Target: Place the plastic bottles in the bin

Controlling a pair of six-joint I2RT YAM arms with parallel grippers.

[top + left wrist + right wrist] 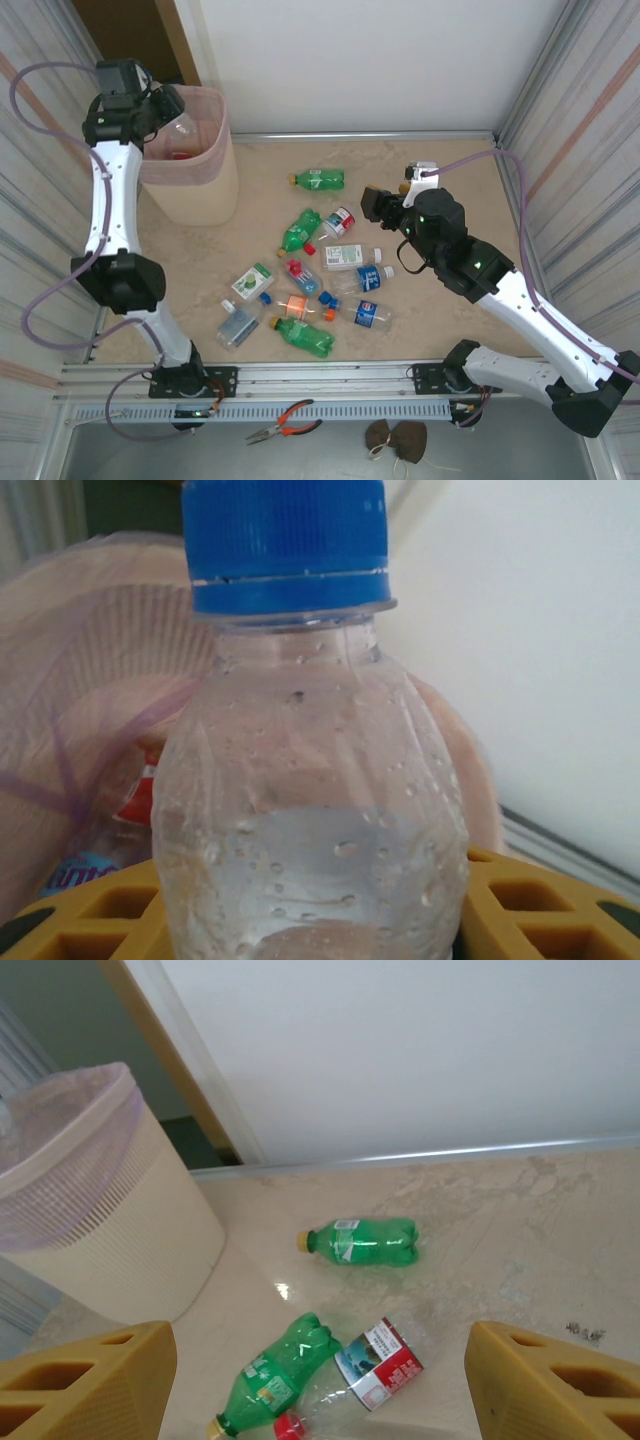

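My left gripper [168, 112] hangs over the bin [214, 152] at the far left, shut on a clear plastic bottle [300, 780] with a blue cap. Its yellow fingers [540, 900] press both sides of the bottle's body, and the bin's pink liner [90, 660] lies right behind it. My right gripper [376, 204] hovers open above the table with nothing between its fingers [90, 1380]. Below it lie a green bottle [360, 1241], a second green bottle [275, 1370] and a clear red-labelled bottle [372, 1365]. Several more bottles [305, 335] are scattered mid-table.
Bottles lie inside the bin [135, 795]. The bin [110, 1220] stands against the back left corner beside corrugated side walls. A white back wall [350, 60] closes the far edge. Red-handled pliers [290, 420] lie on the shelf in front of the arm rail.
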